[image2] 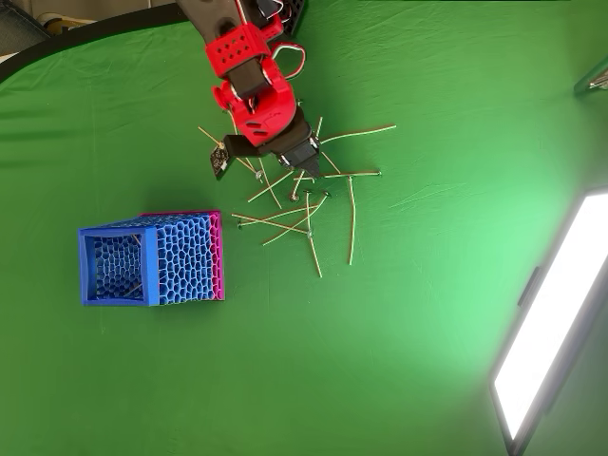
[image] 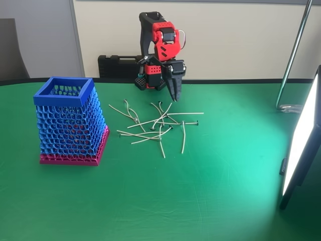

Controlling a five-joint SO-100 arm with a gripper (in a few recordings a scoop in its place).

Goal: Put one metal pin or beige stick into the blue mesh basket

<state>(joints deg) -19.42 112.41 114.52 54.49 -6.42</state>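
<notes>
Light panel (image: pixel 301 145) beside crossed pins (image: pixel 158 125)

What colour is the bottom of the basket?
Magenta-pink, under the blue mesh basket; clearest in the fixed view.

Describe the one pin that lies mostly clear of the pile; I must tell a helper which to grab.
On the green cloth table, find the tall blue mesh basket, then the scatter of thin pale metal pins to its right in the fixed view. At the scatter's right edge lies a nearly straight pin running toward the camera, its head end against a sideways pin.
</notes>
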